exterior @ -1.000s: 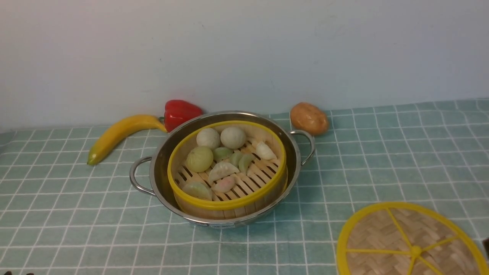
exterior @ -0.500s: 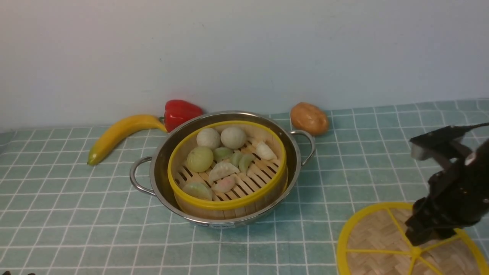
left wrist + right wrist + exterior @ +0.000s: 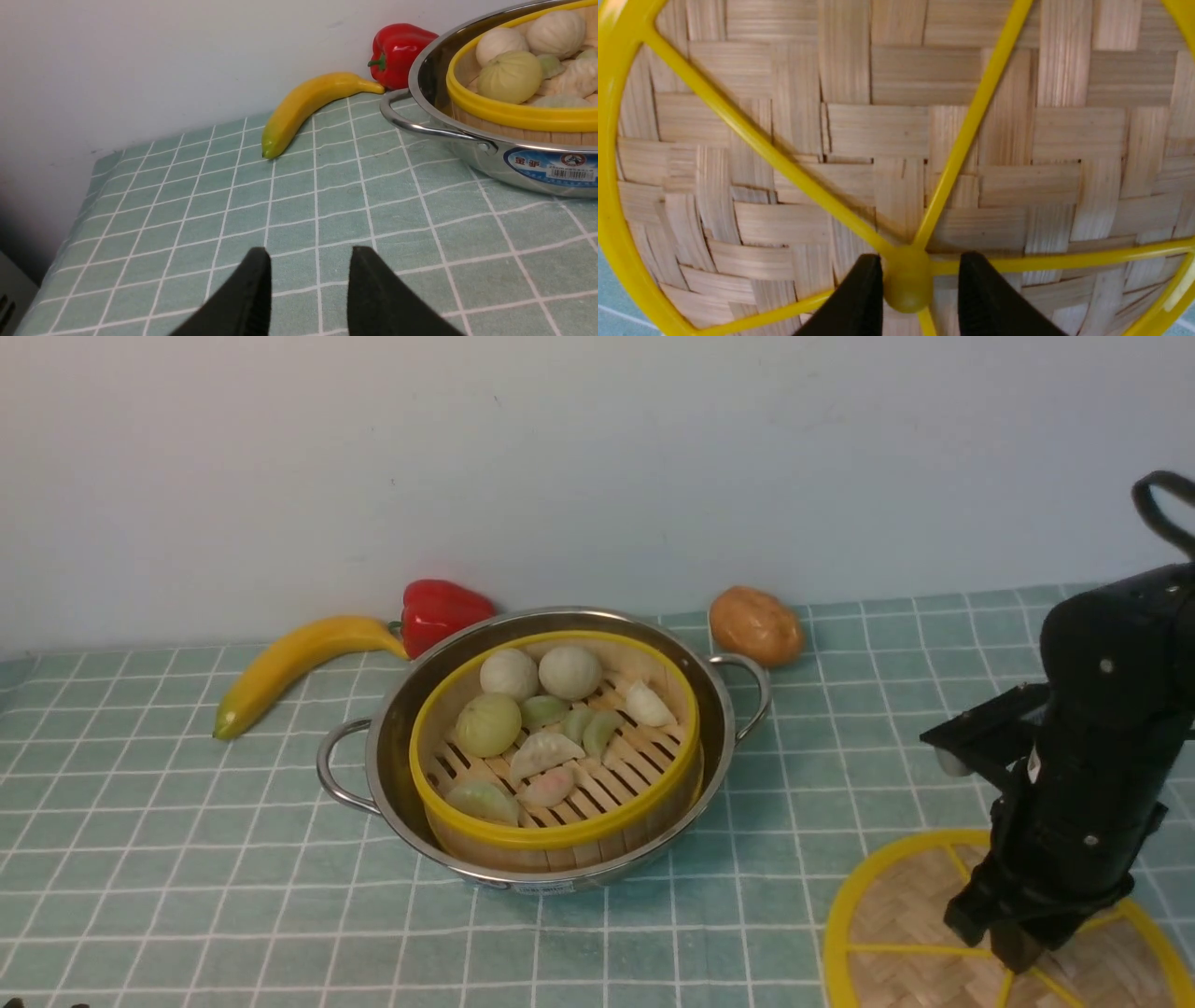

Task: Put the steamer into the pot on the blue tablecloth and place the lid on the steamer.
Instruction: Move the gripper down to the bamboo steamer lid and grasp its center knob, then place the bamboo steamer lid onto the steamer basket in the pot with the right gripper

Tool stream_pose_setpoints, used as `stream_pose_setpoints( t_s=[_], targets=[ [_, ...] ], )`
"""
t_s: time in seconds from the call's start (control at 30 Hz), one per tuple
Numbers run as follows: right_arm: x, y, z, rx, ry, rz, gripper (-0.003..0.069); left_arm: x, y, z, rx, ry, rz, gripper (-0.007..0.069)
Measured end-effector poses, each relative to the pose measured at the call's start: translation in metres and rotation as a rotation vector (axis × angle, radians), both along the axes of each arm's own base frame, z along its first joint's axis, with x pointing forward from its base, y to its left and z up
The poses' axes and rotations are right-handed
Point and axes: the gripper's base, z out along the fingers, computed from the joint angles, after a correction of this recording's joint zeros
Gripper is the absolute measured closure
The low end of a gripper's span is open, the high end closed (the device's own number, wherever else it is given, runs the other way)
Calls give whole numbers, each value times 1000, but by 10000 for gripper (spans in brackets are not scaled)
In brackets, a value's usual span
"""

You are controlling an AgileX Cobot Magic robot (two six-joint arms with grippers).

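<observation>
Steamer [image 3: 597, 784] seated in pot [image 3: 719, 728], lid [image 3: 896, 915] flat on blue tablecloth [image 3: 187, 859] right of pot, right gripper [image 3: 920, 261] spread astride lid's knob [image 3: 906, 291], left gripper [image 3: 310, 254] spread, empty.

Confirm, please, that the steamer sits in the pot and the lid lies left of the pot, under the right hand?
Not quite: the front view shows the lid lying right of the pot, not left. The steamer does sit in the pot, and the right hand is over the lid.
</observation>
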Motion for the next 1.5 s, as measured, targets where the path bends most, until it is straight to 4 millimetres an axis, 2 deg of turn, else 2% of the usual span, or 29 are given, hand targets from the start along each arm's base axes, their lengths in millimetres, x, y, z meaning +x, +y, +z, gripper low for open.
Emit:
stream_pose_setpoints(
  t_s=[0.2, 0.27, 0.37, 0.63, 0.73, 0.93, 0.97, 1.03, 1.13, 1.17, 1.2, 1.23, 1.27, 1.3, 1.4, 1.43, 1.5],
  targets=[
    [1, 0, -3, -3, 6, -15, 421, 0, 0, 0, 0, 0, 0, 391],
    [1, 0, -3, -3, 6, -16, 443, 0, 0, 0, 0, 0, 0, 386],
    [1, 0, -3, -5, 10, -19, 513, 0, 0, 0, 0, 0, 0, 382],
    [-1, -2, -1, -24, 20, -49, 513, 0, 0, 0, 0, 0, 0, 382],
    [2, -4, 12, -35, -53, -70, 513, 0, 0, 0, 0, 0, 0, 382],
    [12, -1, 102, 58, -358, -40, 513, 0, 0, 0, 0, 0, 0, 382],
    [12, 0, 106, 68, -369, -35, 513, 0, 0, 0, 0, 0, 0, 382],
    [13, 15, 143, 166, -477, 47, 513, 0, 0, 0, 0, 0, 0, 382],
    [13, 40, 168, 282, -559, 160, 513, 0, 0, 0, 0, 0, 0, 382],
    [12, 55, 177, 335, -592, 208, 513, 0, 0, 0, 0, 0, 0, 382],
    [13, 56, 178, 342, -598, 212, 513, 0, 0, 0, 0, 0, 0, 382],
    [12, 79, 187, 399, -639, 296, 513, 0, 0, 0, 0, 0, 0, 382],
    [13, 80, 187, 402, -644, 299, 513, 0, 0, 0, 0, 0, 0, 382],
    [13, 99, 188, 426, -660, 359, 513, 0, 0, 0, 0, 0, 0, 382],
    [20, 133, 173, 436, -654, 448, 513, 0, 0, 0, 0, 0, 0, 382],
    [20, 134, 174, 439, -657, 452, 513, 0, 0, 0, 0, 0, 0, 382],
    [27, 155, 154, 433, -630, 489, 513, 0, 0, 0, 0, 0, 0, 382]
  ],
)
